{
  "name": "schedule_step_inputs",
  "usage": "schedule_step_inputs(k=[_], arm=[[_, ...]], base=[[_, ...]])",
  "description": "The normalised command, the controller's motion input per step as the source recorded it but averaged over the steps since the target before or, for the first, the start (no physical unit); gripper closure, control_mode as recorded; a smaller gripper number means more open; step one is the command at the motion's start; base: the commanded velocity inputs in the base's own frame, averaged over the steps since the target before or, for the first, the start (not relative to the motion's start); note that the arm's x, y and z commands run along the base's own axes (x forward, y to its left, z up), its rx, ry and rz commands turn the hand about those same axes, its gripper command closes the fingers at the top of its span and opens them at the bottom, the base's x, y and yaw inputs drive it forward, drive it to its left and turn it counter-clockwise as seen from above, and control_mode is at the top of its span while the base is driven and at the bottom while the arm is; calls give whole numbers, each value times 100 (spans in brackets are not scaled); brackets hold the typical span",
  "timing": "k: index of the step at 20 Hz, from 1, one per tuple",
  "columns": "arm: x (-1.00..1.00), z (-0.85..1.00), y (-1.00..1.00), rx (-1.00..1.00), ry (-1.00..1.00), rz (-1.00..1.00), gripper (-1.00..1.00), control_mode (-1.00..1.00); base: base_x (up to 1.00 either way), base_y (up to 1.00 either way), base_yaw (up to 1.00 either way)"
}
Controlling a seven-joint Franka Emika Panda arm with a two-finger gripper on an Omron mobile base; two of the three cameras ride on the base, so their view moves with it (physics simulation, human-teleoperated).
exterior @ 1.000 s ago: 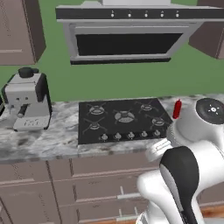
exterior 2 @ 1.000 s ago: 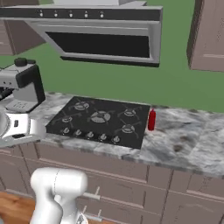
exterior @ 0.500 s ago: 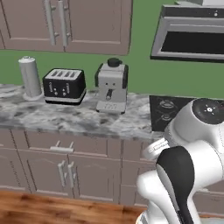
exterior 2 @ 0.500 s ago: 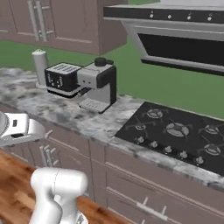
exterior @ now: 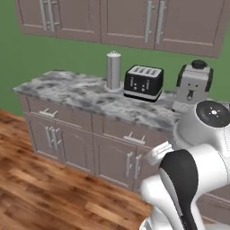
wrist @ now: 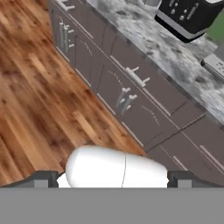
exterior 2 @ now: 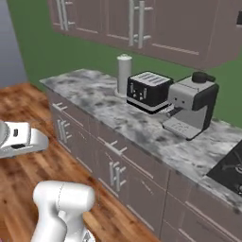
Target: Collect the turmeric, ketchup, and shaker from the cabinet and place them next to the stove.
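1. Grey-marbled stone countertop (exterior: 90, 96) now fills both base views where the black gas stove (exterior 2: 232, 171) sat centred a second ago; the whole picture has slid, so the base has turned left.
2. Only the stove's corner shows, at the counter's right end in the right base view.
3. Judging by this, the robot is heading off to fetch another item; turmeric, ketchup and shaker are all out of sight.
4. Folded low, the white arm points down at wooden floor (wrist: 39, 87); its fingers stand spread, holding nothing.
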Motion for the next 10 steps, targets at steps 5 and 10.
schedule_step_inputs(k=[5,10], arm=[[0,0,0,0,0,0,-100,100],[0,0,0,0,0,0,-100,100]], base=[[7,66,53],[54,31,49]])
